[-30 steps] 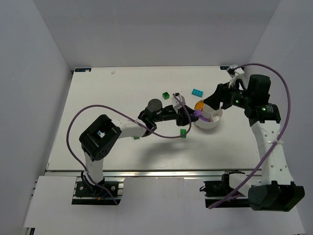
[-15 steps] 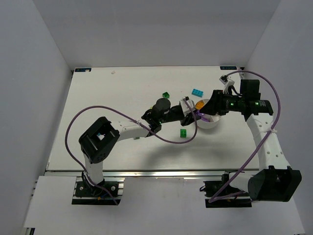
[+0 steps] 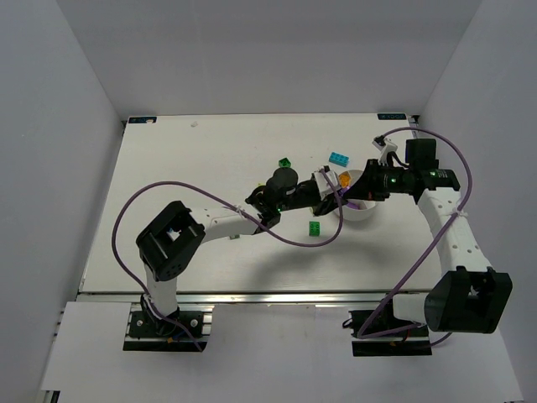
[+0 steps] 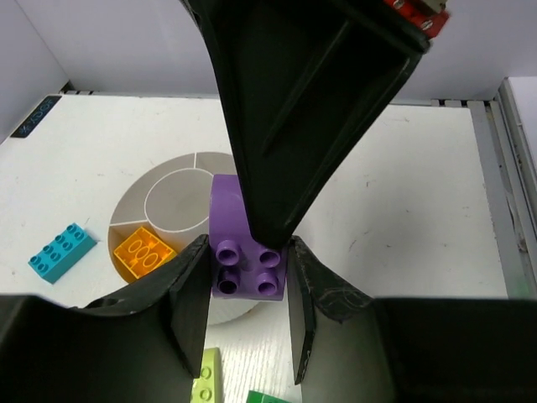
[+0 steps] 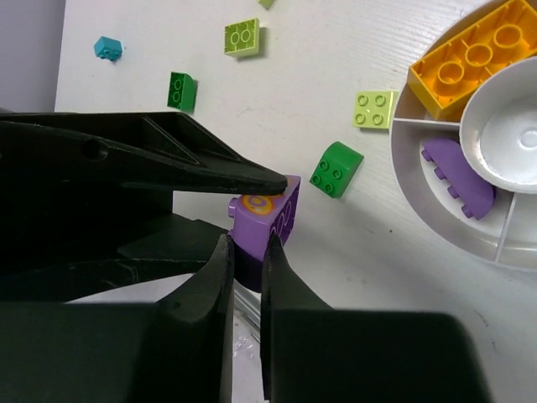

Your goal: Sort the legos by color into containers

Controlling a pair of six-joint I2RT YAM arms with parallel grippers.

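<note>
I find the bowl [image 3: 361, 215] right of centre on the table [image 3: 185, 168], two bricks [image 5: 470, 59] in adjoining compartments. The left tool [image 4: 247, 290] has the held brick [image 4: 246, 227] at its left rim. Loose bricks [image 3: 314, 227] lie to its left.

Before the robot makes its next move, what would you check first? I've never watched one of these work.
1. Hold of the left gripper on the purple brick: ok, squeezed on both sides.
2. Hold of the right gripper on that brick: cannot tell; whether there is contact is hidden.
3. Room in the bowl for purple: ok, only one purple piece lies in that wedge.
4. Brick above that wedge: not ok; it appears at the rim, not over it.
5. Clear path: cannot tell; a green brick and a lime brick lie near the bowl.
</note>
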